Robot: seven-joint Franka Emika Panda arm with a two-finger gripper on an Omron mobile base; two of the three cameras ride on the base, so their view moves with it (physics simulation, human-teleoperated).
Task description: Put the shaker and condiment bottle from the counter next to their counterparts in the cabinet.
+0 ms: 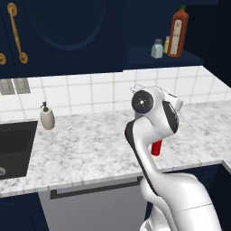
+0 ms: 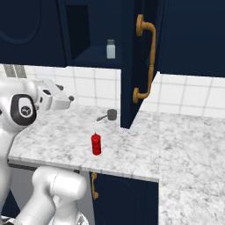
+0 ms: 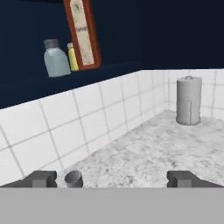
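Observation:
The grey glassy shaker (image 1: 157,48) stands on the navy cabinet's shelf (image 1: 149,59), just left of the small yellow shaker (image 1: 166,45) and the tall red-brown labelled bottle (image 1: 179,31). The hand view shows the same three: grey shaker (image 3: 56,58), yellow shaker (image 3: 72,57), brown bottle (image 3: 82,33). The red condiment bottle (image 2: 96,144) stands upright on the marbled counter (image 2: 57,132) near its front edge, partly hidden behind my arm in the left base view. My gripper (image 3: 113,179) is open and holds nothing. It hangs above the counter, below the shelf, up and left of the red bottle.
A small grey cup with a handle (image 2: 110,115) lies on the counter by the open cabinet door (image 2: 132,66) with its brass handle. A paper towel roll (image 3: 189,100) stands in the far corner. A beige soap dispenser (image 1: 47,116) and dark sink (image 1: 16,146) are at left.

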